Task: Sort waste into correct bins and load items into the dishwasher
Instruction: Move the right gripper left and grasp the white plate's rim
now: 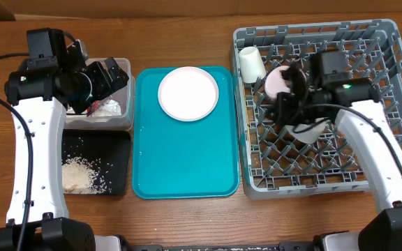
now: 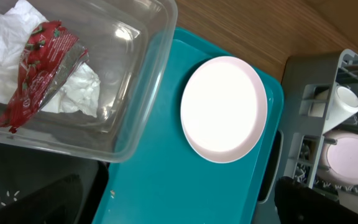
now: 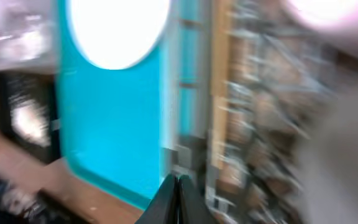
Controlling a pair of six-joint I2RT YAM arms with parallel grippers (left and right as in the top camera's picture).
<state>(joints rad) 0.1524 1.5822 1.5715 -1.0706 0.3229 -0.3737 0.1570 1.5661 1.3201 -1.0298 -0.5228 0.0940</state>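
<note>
Up close, the right gripper (image 3: pixel 178 194) has its two dark fingers pressed together with nothing seen between them, though that view is heavily blurred; from overhead it hangs above the large square grey plastic dish rack (image 1: pixel 257 174). In the rack stand a small cream cup (image 1: pixel 251 63) at the back left corner, a pale pink bowl (image 1: pixel 276 82) just beside it, and a whitish-grey round bowl (image 1: pixel 311 130) partly hidden under the arm. The left gripper (image 1: pixel 110 78) is spread wide and empty over the clear rectangular plastic tub (image 2: pixel 148 81); inside lie a crumpled white paper napkin (image 2: pixel 73 87) and, on top of it, a small red crinkled snack wrapper (image 2: pixel 39 68), its print too small to read. Next to the tub, the shallow black rectangular tray (image 1: pixel 121 167) holds loose white rice grains (image 1: pixel 82 174); between bins and rack, the teal serving tray (image 1: pixel 187 160) carries a round pale pink-white plate (image 1: pixel 188 93).
</note>
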